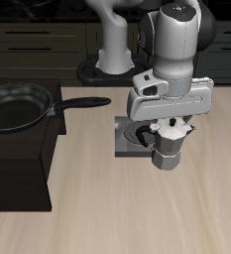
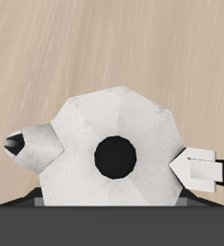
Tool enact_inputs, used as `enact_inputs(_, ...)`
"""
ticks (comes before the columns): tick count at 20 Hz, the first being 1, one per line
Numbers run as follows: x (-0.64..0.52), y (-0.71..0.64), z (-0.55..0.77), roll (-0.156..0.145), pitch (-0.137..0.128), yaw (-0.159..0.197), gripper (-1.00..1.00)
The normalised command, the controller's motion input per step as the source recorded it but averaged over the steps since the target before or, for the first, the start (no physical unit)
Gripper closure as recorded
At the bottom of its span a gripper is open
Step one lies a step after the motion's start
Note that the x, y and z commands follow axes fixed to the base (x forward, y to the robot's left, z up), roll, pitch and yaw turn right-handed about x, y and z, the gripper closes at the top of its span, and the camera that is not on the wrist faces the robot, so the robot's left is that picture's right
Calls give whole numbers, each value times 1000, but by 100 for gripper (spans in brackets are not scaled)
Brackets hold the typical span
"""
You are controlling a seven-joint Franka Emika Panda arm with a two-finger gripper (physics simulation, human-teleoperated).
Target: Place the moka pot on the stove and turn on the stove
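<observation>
The silver faceted moka pot (image 1: 167, 154) stands upright by the front corner of the grey stove (image 1: 130, 139), overlapping its edge in the exterior view. My gripper (image 1: 170, 132) comes down over it from above, its fingers pressed against opposite sides of the pot, shut on it. In the wrist view the pot's lid (image 2: 85, 120) with its black knob (image 2: 115, 156) lies between the fingertips (image 2: 195, 168), and a dark grey band that is part of my gripper shows beside it. Whether the pot rests on the table or hangs just above it, I cannot tell. The pot hides part of the burner.
A black frying pan (image 1: 16, 107) sits on top of a large black cabinet (image 1: 18, 169) at the table's side, its handle (image 1: 82, 104) pointing toward the stove. Light wooden tabletop (image 1: 137, 213) stretches to the front edge.
</observation>
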Motion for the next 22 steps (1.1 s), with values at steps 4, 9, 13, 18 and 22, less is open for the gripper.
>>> enact_inputs(4, -94, 208, 116, 27, 1, 1, 100)
enact_inputs(9, -133, 70, 91, 15, 1, -6, 100)
enact_inputs(13, -71, -29, 55, 0, 2, -7, 100)
enact_inputs(18, -294, -1, 70, 12, 4, 30, 100)
enact_inputs(22, -131, -118, 122, -1, -9, 22, 100)
